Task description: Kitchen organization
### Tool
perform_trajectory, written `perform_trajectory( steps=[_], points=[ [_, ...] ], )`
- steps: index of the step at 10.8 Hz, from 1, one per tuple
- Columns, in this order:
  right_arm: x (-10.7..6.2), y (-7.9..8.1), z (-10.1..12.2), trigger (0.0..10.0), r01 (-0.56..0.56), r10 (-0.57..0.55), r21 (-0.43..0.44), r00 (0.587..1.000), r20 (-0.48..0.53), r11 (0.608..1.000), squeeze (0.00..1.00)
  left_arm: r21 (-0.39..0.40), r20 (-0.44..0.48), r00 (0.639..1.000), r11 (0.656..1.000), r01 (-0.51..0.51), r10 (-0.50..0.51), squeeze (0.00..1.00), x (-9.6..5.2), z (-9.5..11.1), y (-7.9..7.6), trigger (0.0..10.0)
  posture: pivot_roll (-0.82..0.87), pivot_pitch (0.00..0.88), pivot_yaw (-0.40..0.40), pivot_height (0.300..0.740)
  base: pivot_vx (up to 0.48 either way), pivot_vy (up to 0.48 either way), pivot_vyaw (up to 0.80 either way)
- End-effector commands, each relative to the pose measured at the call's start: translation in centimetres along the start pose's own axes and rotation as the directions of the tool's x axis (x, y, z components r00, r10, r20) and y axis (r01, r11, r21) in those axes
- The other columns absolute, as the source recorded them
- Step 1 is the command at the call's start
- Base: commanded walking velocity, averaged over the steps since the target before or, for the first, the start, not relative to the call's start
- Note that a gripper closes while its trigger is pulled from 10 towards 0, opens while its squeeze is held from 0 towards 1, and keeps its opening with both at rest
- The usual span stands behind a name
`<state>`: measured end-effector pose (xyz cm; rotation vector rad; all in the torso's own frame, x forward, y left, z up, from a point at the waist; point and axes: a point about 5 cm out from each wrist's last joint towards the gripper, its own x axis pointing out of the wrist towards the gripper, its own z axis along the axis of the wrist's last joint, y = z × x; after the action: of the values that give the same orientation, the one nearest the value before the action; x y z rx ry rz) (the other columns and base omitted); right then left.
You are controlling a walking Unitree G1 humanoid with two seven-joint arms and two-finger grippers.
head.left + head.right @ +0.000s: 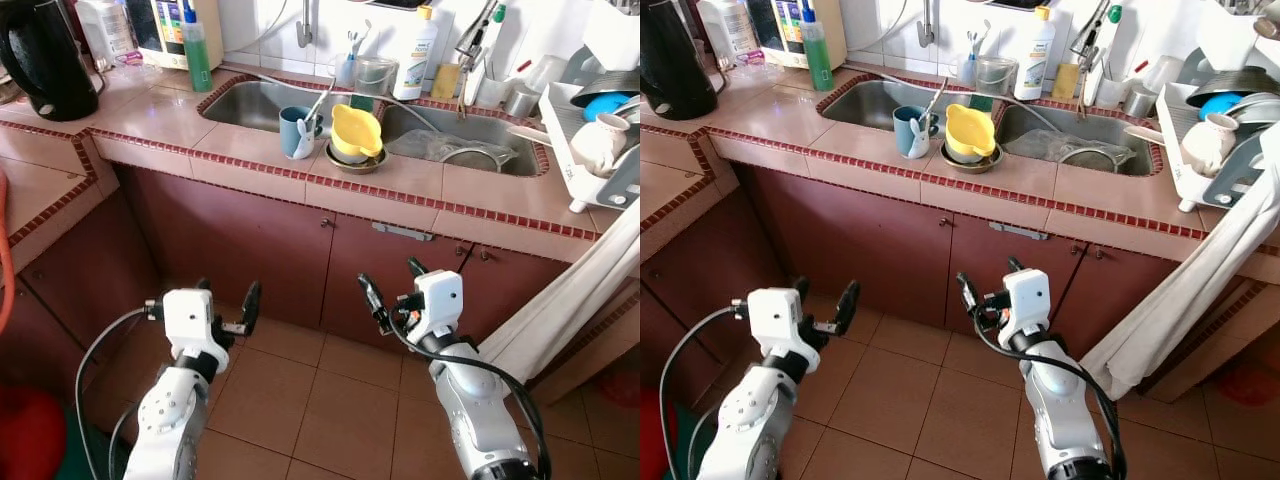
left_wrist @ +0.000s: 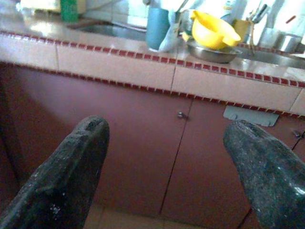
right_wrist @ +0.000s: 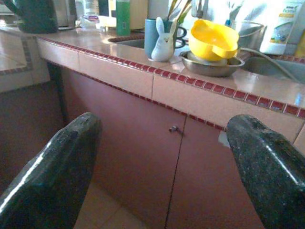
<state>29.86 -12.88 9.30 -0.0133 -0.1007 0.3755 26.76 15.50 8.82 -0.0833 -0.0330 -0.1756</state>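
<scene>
Kitchen counter with double sink, both grippers low before the cabinet doors.
Left gripper (image 1: 228,305) and right gripper (image 1: 393,287): fingers apart, empty, low in front of the cabinet (image 1: 300,240). On the counter (image 1: 420,185) in front of the basins: blue cup (image 1: 294,130), touching it a metal bowl (image 1: 353,160) holding a yellow jug (image 1: 356,132).

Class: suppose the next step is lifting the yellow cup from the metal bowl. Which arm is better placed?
Probably the right. The right tool hangs open almost straight below the yellow cup in its metal bowl; the left tool, also open, sits further aside.
</scene>
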Motion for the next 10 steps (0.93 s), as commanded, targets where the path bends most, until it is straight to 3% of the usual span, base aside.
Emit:
perform_trajectory(
  steps=[1,5,7,10],
  points=[
    [0.38,-0.22,0.33,10.0,-0.004,0.004,-0.013,1.0,0.007,1.0,0.0,0.018,0.02,1.0,1.0,0.007,-0.007,0.0,0.41,0.44,0.1,10.0,-0.06,0.0,-0.036,0.74,0.0,0.0,0.0],
    [0.86,-0.12,0.67,10.0,-0.021,0.022,-0.031,1.0,0.018,0.999,0.0,0.035,0.037,0.999,0.999,0.006,-0.007,0.0,1.31,1.06,0.48,10.0,-0.06,0.0,-0.04,0.74,0.0,0.0,0.0],
    [0.45,-0.03,0.36,10.0,-0.021,0.022,-0.034,1.0,0.011,0.999,0.0,0.081,0.014,0.999,0.996,0.029,-0.03,0.0,0.98,0.56,0.51,10.0,-0.06,0.0,-0.039,0.74,0.0,0.0,0.0],
    [0.18,-0.09,0.31,10.0,-0.007,0.007,-0.032,1.0,0.01,0.999,0.0,0.074,0.005,1.0,0.997,0.029,-0.03,0.0,0.96,0.58,0.49,10.0,-0.07,0.001,-0.031,0.74,0.0,0.0,0.0]
  ],
)
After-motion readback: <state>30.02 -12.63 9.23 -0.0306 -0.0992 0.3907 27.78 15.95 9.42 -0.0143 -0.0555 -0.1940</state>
